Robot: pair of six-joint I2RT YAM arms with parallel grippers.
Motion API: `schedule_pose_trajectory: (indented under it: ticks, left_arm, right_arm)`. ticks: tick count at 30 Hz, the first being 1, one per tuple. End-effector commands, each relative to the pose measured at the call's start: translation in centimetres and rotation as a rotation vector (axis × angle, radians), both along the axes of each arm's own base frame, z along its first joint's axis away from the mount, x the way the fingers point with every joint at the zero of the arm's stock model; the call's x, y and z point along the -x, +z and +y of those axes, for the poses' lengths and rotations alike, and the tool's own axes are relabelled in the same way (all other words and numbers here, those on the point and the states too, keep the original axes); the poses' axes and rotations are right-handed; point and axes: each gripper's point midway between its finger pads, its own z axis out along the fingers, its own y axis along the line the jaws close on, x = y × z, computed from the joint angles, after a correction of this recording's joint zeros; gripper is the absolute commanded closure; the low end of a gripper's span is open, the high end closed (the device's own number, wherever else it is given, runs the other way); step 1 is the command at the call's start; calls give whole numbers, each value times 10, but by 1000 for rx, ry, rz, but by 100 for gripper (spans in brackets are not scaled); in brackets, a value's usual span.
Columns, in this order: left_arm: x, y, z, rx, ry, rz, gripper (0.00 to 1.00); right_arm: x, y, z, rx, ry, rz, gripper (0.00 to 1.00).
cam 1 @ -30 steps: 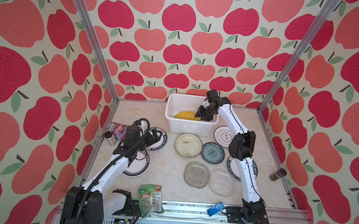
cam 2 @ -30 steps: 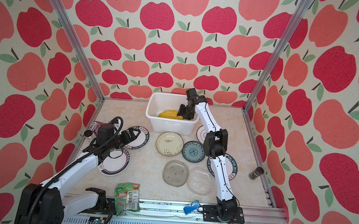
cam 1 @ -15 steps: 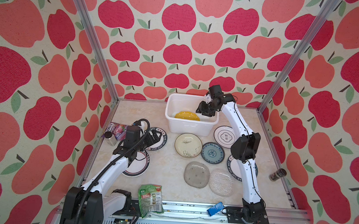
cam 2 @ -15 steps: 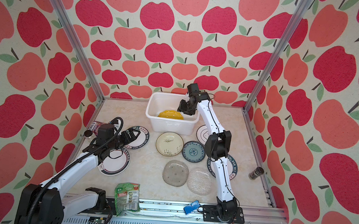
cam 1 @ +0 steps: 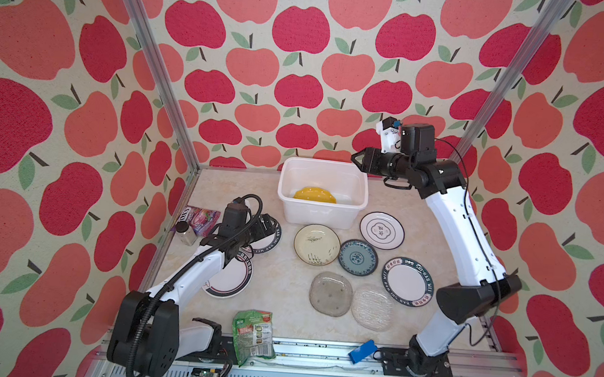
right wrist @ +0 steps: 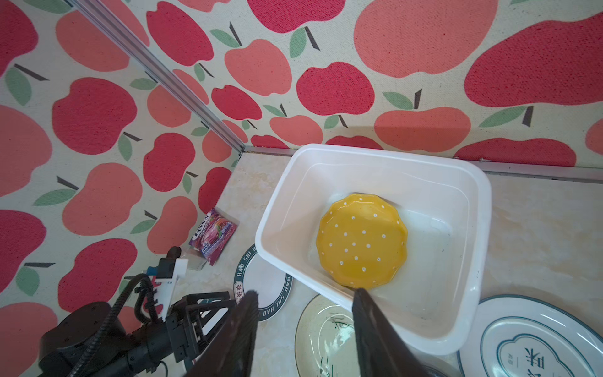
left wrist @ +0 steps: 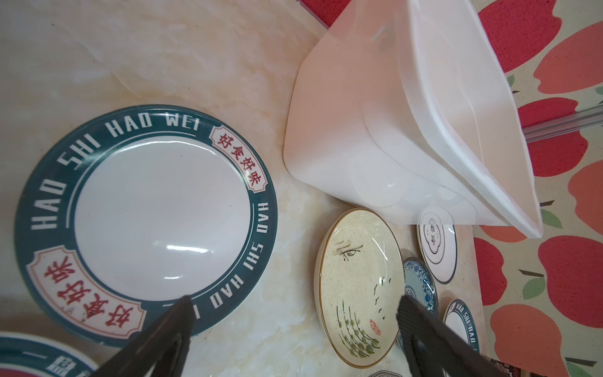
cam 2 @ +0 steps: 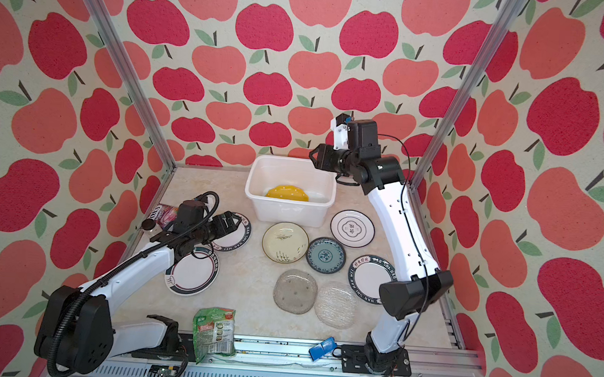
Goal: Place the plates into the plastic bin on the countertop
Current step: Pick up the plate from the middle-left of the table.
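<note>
— Notes on your grippers?
— Your right gripper [right wrist: 303, 293] hangs raised by the far corner of the plastic bin [cam 1: 322, 214], fingers apart, nothing between them. Your left gripper [left wrist: 293, 302] sits low over a lettered plate [left wrist: 146, 212], spread wide, empty.
— Plates?
— Yellow dotted plate [right wrist: 362, 240]: lying in the bin. On the countertop [cam 1: 279, 279] in front: cream plate [cam 1: 316, 244], blue plate [cam 1: 357, 257], thin-rimmed white plate [cam 1: 382, 230], grey glass plate [cam 1: 330, 293], clear glass plate [cam 1: 373, 306].
</note>
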Motion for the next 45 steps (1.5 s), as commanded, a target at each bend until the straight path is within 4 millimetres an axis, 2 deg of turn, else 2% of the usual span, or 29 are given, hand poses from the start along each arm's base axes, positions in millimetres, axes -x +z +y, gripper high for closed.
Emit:
schedule_pose_trajectory:
  ticks: [1, 6, 8, 11, 15, 17, 21, 24, 26, 29, 32, 37, 42, 45]
  left_arm:
    - [4, 3, -18, -63, -65, 15, 1]
    - [26, -8, -37, -99, -147, 83, 1]
    - [38, -12, -40, -111, -169, 102, 1]
    - [50, -17, -37, -104, -173, 130, 1]
    - [57, -19, -35, -77, -152, 136, 1]
    - [56, -16, -38, -57, -155, 123, 0]
    - [54, -19, -40, -45, -150, 133, 0]
    - [55, -26, -31, -68, -122, 157, 0]
    - [54, -28, -19, -74, -86, 178, 1]
    - [53, -29, 2, -46, -27, 192, 1]
    - [52, -19, 22, -10, 33, 163, 1]
    - [63, 3, 51, 38, 140, 94, 0]
    - [74, 22, 69, 123, 217, 25, 1]
    - [80, 25, 74, 152, 233, 15, 1]
  right_arm:
    - [17, -27, -5, 29, -4, -30, 52]
    - [64, -62, -30, 96, -29, -9, 54]
    - [76, -84, -38, 109, -42, 33, 55]
    - [87, -117, -39, 116, -26, 103, 55]
    - [95, -160, -27, 86, 23, 247, 57]
    - [91, -178, -39, 61, -42, 323, 60]
    - [80, -187, -59, -29, -85, 352, 61]
    - [81, -189, -53, -37, -51, 349, 61]
    - [85, -190, -38, -56, 1, 364, 61]
    - [95, -192, -4, -31, 99, 379, 60]
    - [111, -198, 41, -40, 211, 404, 59]
    - [142, -224, 116, -23, 382, 490, 59]
    - [176, -250, 175, -7, 511, 567, 59]
    - [192, -257, 205, 16, 581, 580, 60]
